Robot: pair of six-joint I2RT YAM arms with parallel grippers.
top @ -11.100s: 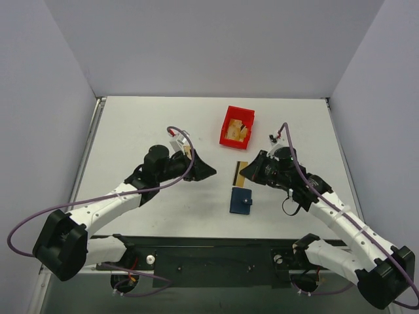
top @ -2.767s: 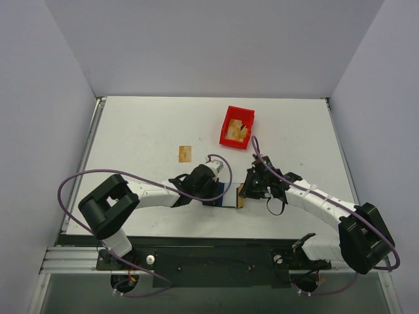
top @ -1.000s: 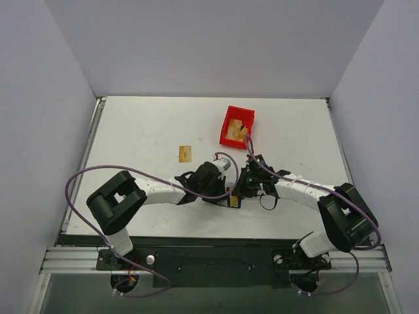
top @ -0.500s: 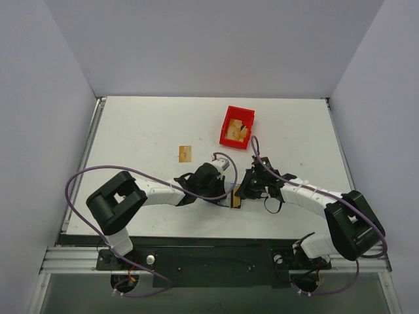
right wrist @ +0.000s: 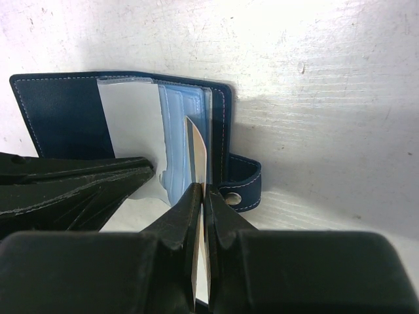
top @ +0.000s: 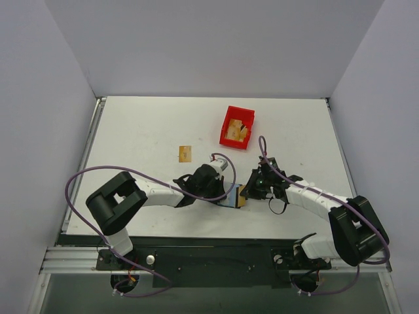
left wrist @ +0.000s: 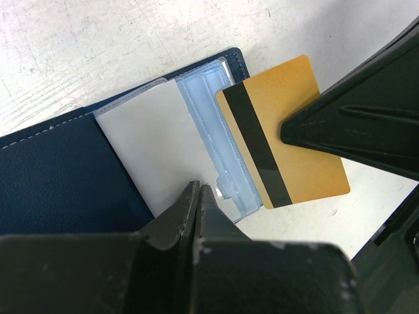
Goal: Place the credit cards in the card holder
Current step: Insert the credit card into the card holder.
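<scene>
Right gripper (right wrist: 200, 193) is closed on the striped card (left wrist: 288, 144), held on edge at the inside of the open wallet (left wrist: 52, 170), which is pinned by the closed left gripper (left wrist: 198, 190); next the card should be slid straight in.

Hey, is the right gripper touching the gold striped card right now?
Touching. The right wrist view shows the right gripper shut on the gold card, which stands edge-on between its tips with no gap.
</scene>
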